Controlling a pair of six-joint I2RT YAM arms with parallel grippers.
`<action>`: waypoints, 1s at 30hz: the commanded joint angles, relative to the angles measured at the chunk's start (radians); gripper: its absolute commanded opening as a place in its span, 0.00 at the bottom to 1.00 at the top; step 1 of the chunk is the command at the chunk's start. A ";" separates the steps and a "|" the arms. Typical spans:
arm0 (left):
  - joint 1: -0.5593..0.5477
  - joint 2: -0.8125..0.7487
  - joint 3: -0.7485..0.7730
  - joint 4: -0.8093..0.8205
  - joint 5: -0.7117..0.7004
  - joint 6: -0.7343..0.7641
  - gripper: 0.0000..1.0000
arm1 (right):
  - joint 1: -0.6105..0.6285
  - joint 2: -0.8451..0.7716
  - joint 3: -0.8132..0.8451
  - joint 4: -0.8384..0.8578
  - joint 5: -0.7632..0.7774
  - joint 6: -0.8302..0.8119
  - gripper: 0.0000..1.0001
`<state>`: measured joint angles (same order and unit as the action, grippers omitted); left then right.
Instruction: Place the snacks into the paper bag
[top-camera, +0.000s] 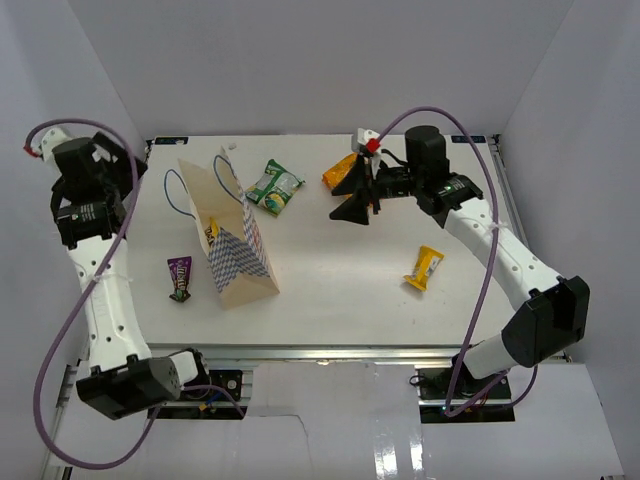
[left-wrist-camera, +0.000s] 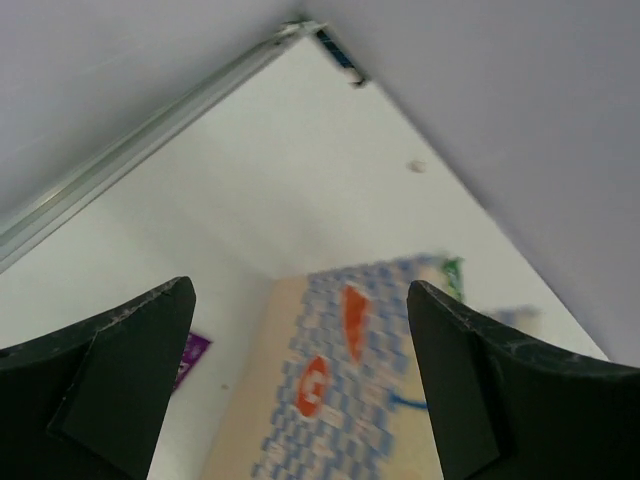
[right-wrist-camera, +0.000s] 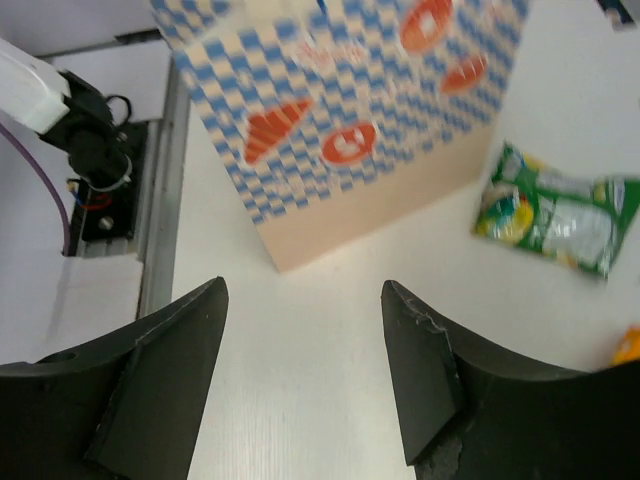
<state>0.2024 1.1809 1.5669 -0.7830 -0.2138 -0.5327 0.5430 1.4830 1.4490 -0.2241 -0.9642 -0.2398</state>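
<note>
Your right tool (right-wrist-camera: 305, 295) reached over the white surface (top-camera: 330, 270), partly open and empty; your left tool (left-wrist-camera: 300, 305), high beside the wall (left-wrist-camera: 100, 60), wide open and empty.

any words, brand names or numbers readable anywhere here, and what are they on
Nothing can be read for certain.
Tan paper bag with blue-and-white checks: orange pictures; any lettering is too blurred.
Green-white packet: print too blurred.
Dark purple candy bar: print too small.
Small yellow wrapper: print too small.
Puffy orange bag: too small, partly hidden.
</note>
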 joint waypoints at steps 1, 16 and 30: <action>0.271 -0.010 -0.142 0.007 0.185 -0.071 0.98 | -0.121 -0.069 -0.108 -0.092 -0.021 -0.085 0.69; 0.393 0.132 -0.668 0.105 0.413 0.058 0.86 | -0.259 -0.125 -0.309 -0.181 -0.039 -0.191 0.69; 0.170 0.378 -0.640 0.057 0.242 0.117 0.79 | -0.273 -0.135 -0.325 -0.179 -0.048 -0.168 0.70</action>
<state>0.3851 1.5364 0.8860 -0.7151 0.0959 -0.4316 0.2749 1.3808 1.1217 -0.4107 -0.9874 -0.4076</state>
